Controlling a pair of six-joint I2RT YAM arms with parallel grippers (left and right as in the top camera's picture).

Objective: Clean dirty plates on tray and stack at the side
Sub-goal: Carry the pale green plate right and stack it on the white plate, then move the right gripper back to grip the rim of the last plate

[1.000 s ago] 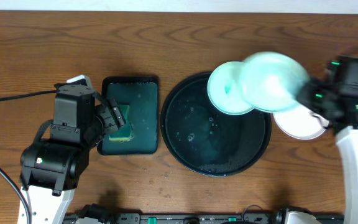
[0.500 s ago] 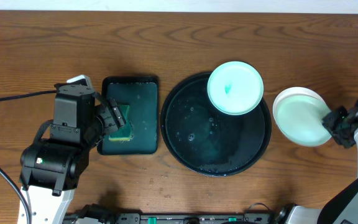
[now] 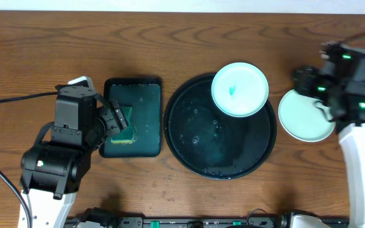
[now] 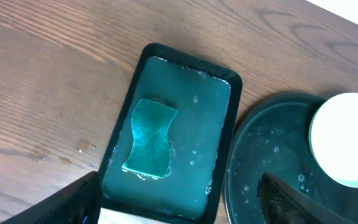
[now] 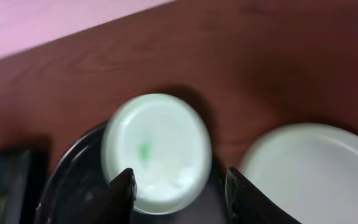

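Observation:
The round black tray (image 3: 195, 149) holds one pale plate with a teal smear (image 3: 239, 88) at its far right. A second pale-mint plate (image 3: 306, 117) lies on the table to the right of the tray. My right gripper (image 3: 304, 81) hovers between the two plates, open and empty. In the right wrist view the right gripper (image 5: 179, 193) frames the smeared plate (image 5: 157, 143), with the side plate (image 5: 309, 168) to the right. My left gripper (image 3: 116, 120) stands open and empty over the small tray. In the left wrist view its fingers (image 4: 73, 202) sit wide apart.
A dark green rectangular tray (image 3: 144, 95) left of the black tray holds water and a teal sponge (image 4: 151, 137). The black tray (image 4: 272, 168) is wet with droplets. A black cable (image 3: 11, 100) runs across the table at the left.
My right gripper carried a plate from above the tray to the side, set it on the white plate there, opened, and drew back toward the far edge. The left arm stayed still.

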